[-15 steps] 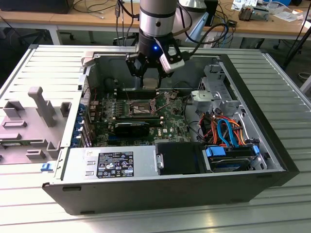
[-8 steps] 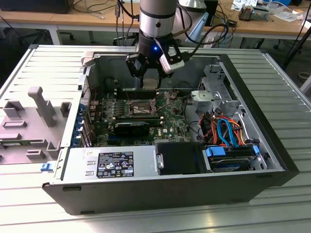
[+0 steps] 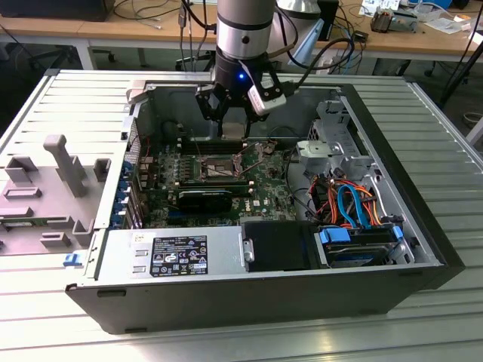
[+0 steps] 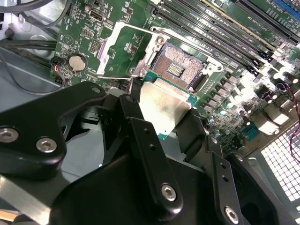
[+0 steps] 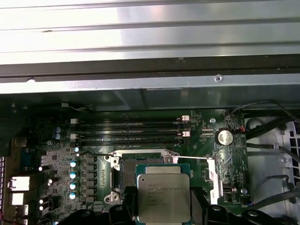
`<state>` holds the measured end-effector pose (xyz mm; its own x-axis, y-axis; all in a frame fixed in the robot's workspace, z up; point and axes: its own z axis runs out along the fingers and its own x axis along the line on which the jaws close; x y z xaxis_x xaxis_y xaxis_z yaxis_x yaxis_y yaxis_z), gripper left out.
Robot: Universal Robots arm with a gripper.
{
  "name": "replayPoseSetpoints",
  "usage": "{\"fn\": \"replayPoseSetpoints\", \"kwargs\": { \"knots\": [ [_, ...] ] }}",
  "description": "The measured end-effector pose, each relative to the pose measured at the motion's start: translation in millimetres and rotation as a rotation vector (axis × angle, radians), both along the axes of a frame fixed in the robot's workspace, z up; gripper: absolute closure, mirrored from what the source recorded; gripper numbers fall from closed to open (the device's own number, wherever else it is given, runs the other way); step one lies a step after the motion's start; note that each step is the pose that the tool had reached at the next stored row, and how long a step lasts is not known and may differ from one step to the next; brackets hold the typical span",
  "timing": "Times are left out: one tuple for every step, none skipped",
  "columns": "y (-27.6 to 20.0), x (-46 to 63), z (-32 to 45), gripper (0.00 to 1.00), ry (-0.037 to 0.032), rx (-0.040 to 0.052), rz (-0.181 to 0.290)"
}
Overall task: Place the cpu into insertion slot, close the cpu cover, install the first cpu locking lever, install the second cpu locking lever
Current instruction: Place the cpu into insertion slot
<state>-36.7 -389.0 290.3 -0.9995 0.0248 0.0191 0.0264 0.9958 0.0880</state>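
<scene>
My gripper [image 3: 232, 127] hangs inside the open computer case, shut on the cpu [image 4: 161, 105], a flat square chip with a dull silver top. In the first wrist view the cpu [image 5: 163, 197] sits between the black fingers [image 5: 128, 207], just above and slightly to one side of the insertion slot [image 5: 140, 161]. The slot [image 4: 180, 70] lies bare, its pin field exposed. The cpu cover [image 4: 107, 44], a thin silver frame, is swung open beside the slot, and green board shows through its window. In the exterior view the slot [image 3: 215, 167] lies below the gripper.
Memory slots [image 5: 131, 131] run along one side of the slot, with a coin battery [image 5: 225, 137] near the open cover. The case holds a power supply [image 3: 173, 256] and a drive bay with blue and orange cables [image 3: 355, 204]. A grey fixture [image 3: 60, 173] stands outside the case.
</scene>
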Motion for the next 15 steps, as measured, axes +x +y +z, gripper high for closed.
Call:
{"fn": "replayPoseSetpoints", "kwargs": {
  "knots": [
    [0.0, 0.0, -0.2, 0.46, 0.0001, -0.0001, 0.000],
    [0.0, 0.0, -0.5, 0.46, 0.0000, 0.0000, 0.000],
    [0.0, 0.0, -0.6, 0.46, 0.0000, 0.0000, 0.000],
    [0.0, 0.0, -1.3, 0.46, 0.0000, -0.0001, 0.000],
    [0.0, 0.0, -1.7, 0.46, 0.0000, 0.0000, 0.000],
    [0.0, 0.0, -1.7, 0.46, 0.0000, 0.0000, 0.000],
    [0.0, 0.0, -1.8, 0.46, 0.0000, 0.0000, 0.000],
    [0.0, 0.0, -1.9, 0.46, 0.0000, 0.0000, 0.000],
    [0.0, 0.0, -2.0, 0.46, 0.0000, 0.0000, 0.000],
    [-0.1, 0.0, -3.5, 0.46, 0.0000, 0.0000, 0.000],
    [-0.1, 0.0, -4.7, 0.46, 0.0000, 0.0000, 0.000],
    [-0.1, 0.0, -4.8, 0.46, 0.0000, 0.0000, 0.000],
    [-0.1, 0.0, -4.9, 0.46, 0.0000, -0.0001, 0.000],
    [-0.1, 0.0, -5.0, 0.46, 0.0000, 0.0000, 0.000],
    [-0.1, 0.0, -5.0, 0.46, 0.0000, 0.0000, 0.000]
  ]
}}
